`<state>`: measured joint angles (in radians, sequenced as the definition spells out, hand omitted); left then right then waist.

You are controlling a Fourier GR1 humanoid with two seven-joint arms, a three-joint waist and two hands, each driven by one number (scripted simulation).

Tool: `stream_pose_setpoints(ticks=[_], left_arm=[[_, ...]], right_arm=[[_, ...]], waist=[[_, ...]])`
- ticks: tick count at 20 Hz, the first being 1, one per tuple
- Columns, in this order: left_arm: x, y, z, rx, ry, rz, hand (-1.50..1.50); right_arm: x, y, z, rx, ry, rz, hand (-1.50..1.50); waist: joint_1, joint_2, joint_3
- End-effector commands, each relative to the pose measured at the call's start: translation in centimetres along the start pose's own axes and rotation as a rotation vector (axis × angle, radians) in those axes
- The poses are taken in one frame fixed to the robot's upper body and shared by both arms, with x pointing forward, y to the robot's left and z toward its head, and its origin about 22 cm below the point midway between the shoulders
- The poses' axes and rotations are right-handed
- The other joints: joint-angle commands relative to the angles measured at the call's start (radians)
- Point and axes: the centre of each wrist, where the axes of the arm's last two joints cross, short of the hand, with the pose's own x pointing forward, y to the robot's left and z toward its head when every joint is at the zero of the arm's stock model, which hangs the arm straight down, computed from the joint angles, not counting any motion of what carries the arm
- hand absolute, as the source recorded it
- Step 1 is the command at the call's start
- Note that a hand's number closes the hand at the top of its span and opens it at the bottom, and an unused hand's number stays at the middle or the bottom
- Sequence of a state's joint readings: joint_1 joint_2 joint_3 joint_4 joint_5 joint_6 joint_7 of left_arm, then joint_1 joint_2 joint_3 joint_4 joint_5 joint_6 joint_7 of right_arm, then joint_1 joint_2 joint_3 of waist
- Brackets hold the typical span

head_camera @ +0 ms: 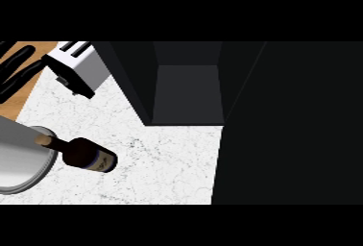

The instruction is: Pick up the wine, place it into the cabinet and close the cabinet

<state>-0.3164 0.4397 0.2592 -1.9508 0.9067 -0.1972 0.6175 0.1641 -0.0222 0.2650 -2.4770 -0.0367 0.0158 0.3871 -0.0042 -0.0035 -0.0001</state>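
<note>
A dark wine bottle (86, 153) with a pale label and a tan cork is on the white speckled counter (163, 168) at the left. Its neck points left and overlaps the rim of a grey round vessel. Behind it to the right, a dark cabinet (188, 91) is open and shows a bare grey shelf inside. A wide dark panel (291, 125), seemingly the cabinet's open door, fills the right side of the view. Neither hand shows.
A grey round vessel (18, 161) sits at the left edge. A white toaster (77, 67) with dark slots stands at the back left. Beside it, black bars (16, 72) lie over a wooden surface.
</note>
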Motion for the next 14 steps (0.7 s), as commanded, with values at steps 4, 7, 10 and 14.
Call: stream_pose_setpoints(ticks=[4,7,10,14], left_arm=[[5.0,0.3,0.9,0.004,0.031,0.018,-1.5],[2.5,-0.2,-0.3,0.041,0.049,0.008,-1.5],[2.7,0.3,-0.2,0.03,0.057,0.004,-1.5],[2.7,0.0,1.4,0.043,0.09,-0.017,-1.5]], right_arm=[[3.6,0.6,1.2,-0.017,-0.022,0.005,-1.5],[3.2,2.3,1.5,0.002,-0.026,-0.015,-1.5],[3.1,2.9,1.4,-0.013,-0.012,-0.015,-1.5],[4.1,3.3,1.5,-0.034,-0.026,-0.029,-1.5]], waist=[[0.006,-0.001,0.0],[-0.001,0.0,0.0],[-0.003,0.0,0.0],[0.0,-0.004,-0.001]])
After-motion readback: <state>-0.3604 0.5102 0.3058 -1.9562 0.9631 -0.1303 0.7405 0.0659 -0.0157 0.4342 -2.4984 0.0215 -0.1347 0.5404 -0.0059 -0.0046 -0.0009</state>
